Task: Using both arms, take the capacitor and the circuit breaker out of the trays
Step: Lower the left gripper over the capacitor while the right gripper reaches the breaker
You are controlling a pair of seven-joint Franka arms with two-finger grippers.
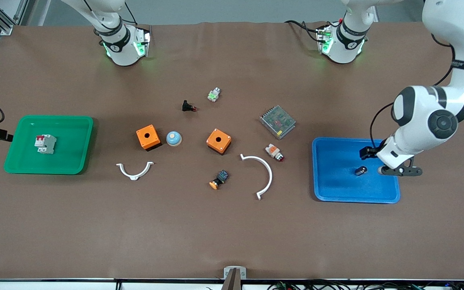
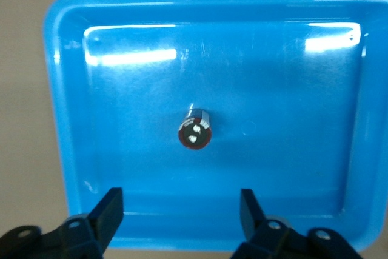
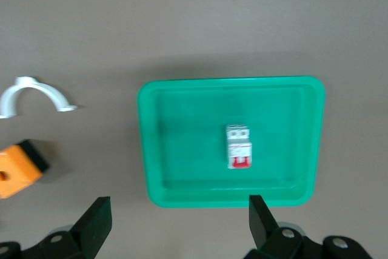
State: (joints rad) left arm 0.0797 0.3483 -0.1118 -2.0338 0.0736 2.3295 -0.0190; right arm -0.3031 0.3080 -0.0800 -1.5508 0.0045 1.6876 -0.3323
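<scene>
Capacitor [image 1: 361, 170]: stands in blue tray [image 1: 328, 189], dark end toward left gripper [image 2: 180, 210], jaws open, empty.
Circuit breaker [image 1: 45, 144]: in green tray [image 1: 22, 166]; right gripper [image 3: 180, 219] overhead, jaws spread.

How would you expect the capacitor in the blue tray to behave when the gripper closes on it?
The capacitor is a small cylinder standing on its end, so it would probably tip if nudged. The blue tray looks glossy, so it may also slide. The left gripper, open nearby, should grip it squarely.
</scene>
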